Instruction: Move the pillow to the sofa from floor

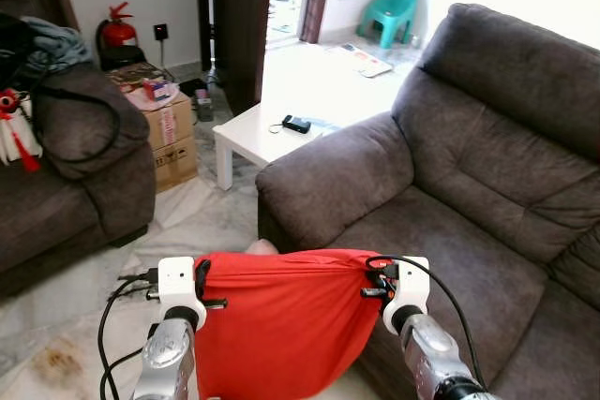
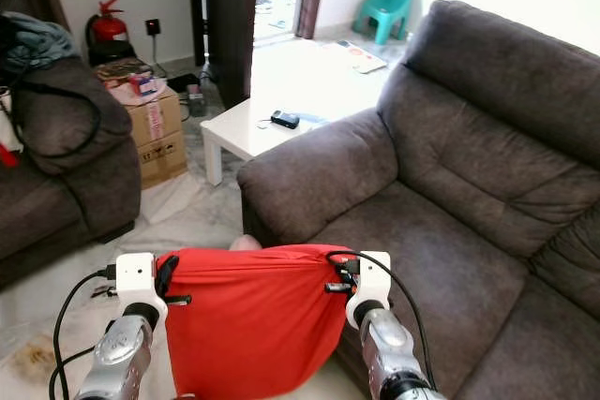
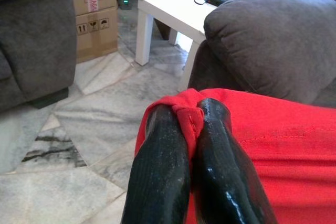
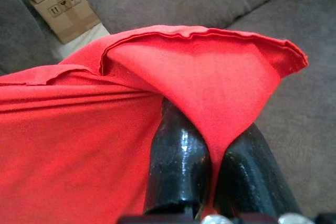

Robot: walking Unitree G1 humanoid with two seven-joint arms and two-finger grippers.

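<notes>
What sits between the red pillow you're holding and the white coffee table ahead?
The grey sofa's padded armrest lies between the red fabric pillow and the white low table, seen in both eye views. Both hands, left and right, pinch the pillow's corners.

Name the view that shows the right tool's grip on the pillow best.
The right wrist view: both black fingers pinch a red fold of the pillow up close. The eye views show the right tool small at the pillow's corner. The left wrist view shows the left tool pinching the other corner.
</notes>
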